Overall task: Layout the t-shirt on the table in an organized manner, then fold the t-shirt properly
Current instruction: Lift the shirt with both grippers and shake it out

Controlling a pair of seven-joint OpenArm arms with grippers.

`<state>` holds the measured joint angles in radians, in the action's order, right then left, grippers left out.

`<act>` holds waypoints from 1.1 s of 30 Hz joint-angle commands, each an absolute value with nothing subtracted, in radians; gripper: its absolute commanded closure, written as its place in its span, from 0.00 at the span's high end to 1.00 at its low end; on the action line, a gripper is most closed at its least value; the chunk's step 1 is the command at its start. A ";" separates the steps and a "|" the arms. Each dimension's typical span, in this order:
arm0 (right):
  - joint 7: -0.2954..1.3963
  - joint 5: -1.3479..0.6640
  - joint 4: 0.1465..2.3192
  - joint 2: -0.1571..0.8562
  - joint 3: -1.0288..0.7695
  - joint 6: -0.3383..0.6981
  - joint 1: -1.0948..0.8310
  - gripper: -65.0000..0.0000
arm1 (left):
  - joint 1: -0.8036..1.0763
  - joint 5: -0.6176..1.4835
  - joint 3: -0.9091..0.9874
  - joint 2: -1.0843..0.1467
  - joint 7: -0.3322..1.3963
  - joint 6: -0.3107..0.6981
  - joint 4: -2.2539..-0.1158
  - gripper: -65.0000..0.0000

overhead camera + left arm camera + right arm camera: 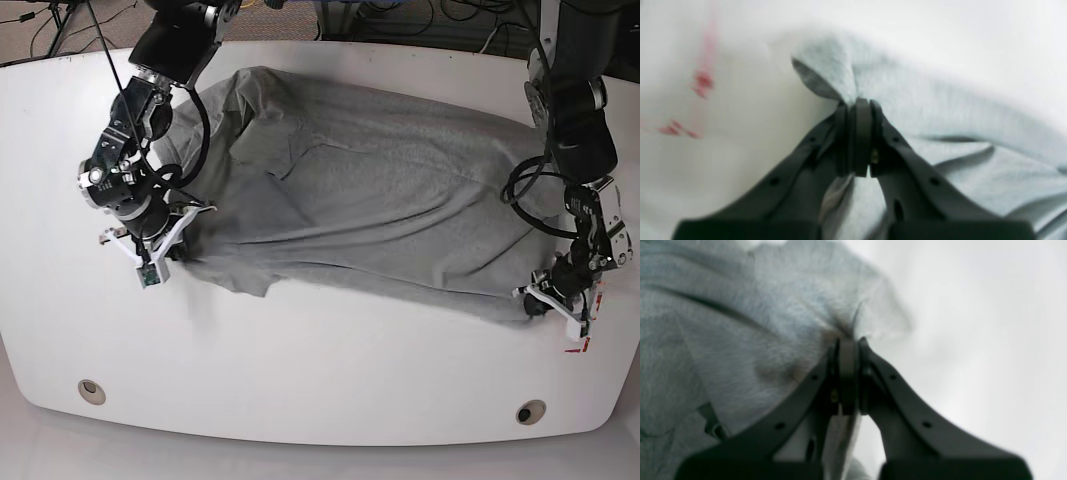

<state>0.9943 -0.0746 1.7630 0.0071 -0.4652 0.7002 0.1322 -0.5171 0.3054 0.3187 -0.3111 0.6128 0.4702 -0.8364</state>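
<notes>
both pincers (858,103) (848,341) clamped on t-shirt (380,200) edge corners, bare table (320,380) in front

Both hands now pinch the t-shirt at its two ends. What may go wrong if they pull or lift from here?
1. Each hand, the left hand and the right hand, pinches only a small tuck of the t-shirt, so the cloth may slip out.
2. The shirt is wrinkled, with a fold near the collar end; pulling unevenly may keep the creases.
3. The left hand sits near the edge of the table; fabric could slide off.
</notes>
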 commanded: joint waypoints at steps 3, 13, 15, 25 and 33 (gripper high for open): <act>0.986 -0.082 1.842 0.050 -0.466 0.698 0.168 0.00 | -0.530 0.360 0.318 -0.329 0.644 0.472 -0.997 0.01; 0.986 -0.082 1.854 0.185 -0.321 0.698 0.251 0.00 | -0.530 0.395 0.318 -0.326 0.765 0.470 -1.308 0.01; 0.986 -0.079 1.854 0.203 -0.308 0.698 0.278 0.00 | -0.535 0.395 0.318 -0.326 0.779 0.470 -1.363 0.01; 1.061 -0.085 1.847 0.312 -0.297 0.698 0.512 0.00 | -0.634 0.386 0.340 -0.341 0.837 0.463 -1.590 0.01; 1.148 -0.082 1.851 0.421 -0.176 0.698 0.733 0.00 | -0.794 0.387 0.371 -0.357 0.921 0.464 -1.676 0.01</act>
